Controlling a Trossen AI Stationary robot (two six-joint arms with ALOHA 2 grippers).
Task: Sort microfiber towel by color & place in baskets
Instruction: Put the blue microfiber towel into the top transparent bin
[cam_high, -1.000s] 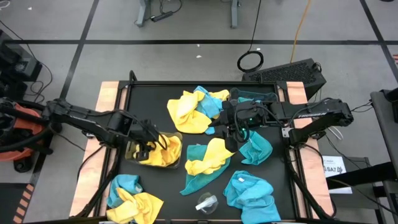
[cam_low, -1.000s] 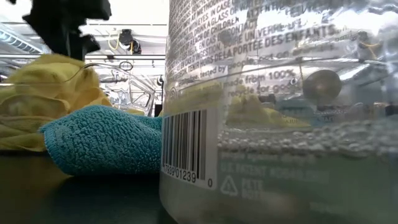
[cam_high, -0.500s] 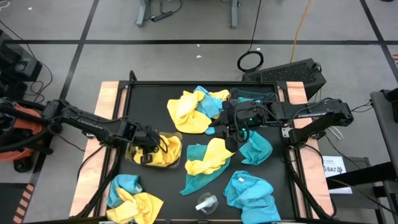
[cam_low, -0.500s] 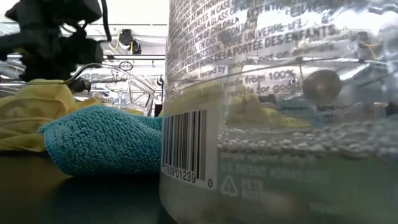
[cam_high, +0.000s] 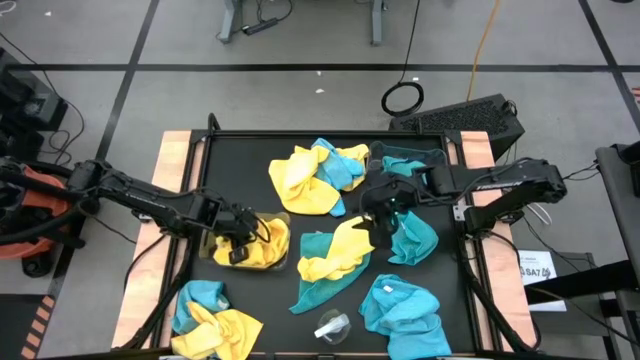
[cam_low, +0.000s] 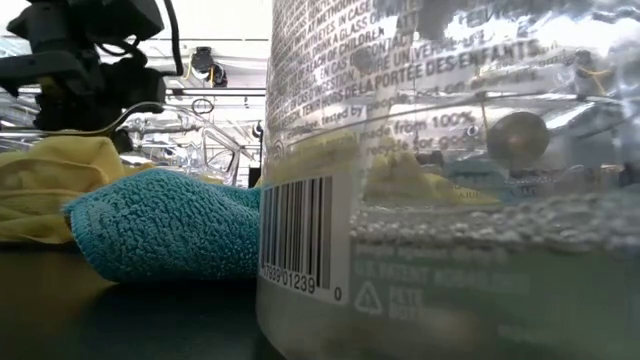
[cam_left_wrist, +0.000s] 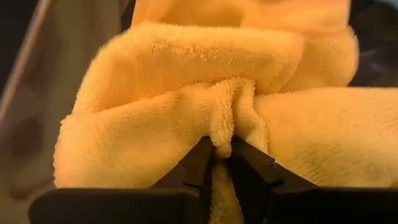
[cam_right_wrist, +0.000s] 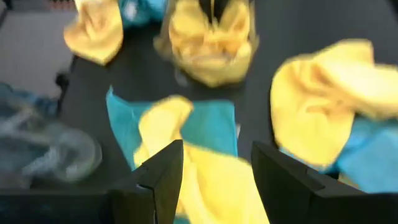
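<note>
Change since a second ago: left hand (cam_high: 237, 243) has closed down onto the yellow towel (cam_high: 262, 243) in the left basket (cam_high: 286, 222); right hand (cam_high: 377, 212) has shifted slightly toward the table's middle.
Left hand: fingers (cam_left_wrist: 200, 165) nearly together, pinching a raised fold of yellow towel (cam_left_wrist: 217, 99) between the tips; the wrist view shows the pleat squeezed in the narrow gap.
Left basket: clear bin at the left-middle of the black surface (cam_high: 240, 160), filled with yellow cloth.
Right hand: fingers (cam_right_wrist: 163, 171) parted about halfway, nothing between them; it hangs over the middle pile, above a yellow towel on teal towel (cam_high: 335, 262).
Right basket: clear bin near the right arm (cam_high: 400, 156), holding teal cloth (cam_high: 412, 238) at its near side.
Other towels: yellow-and-teal heap at the far middle (cam_high: 315, 172); teal heap at the near right (cam_high: 402, 305); mixed heap at the near left corner (cam_high: 208, 315).
Clear plastic bottle: near edge, middle (cam_high: 331, 325), close against the low camera (cam_low: 450, 180).
</note>
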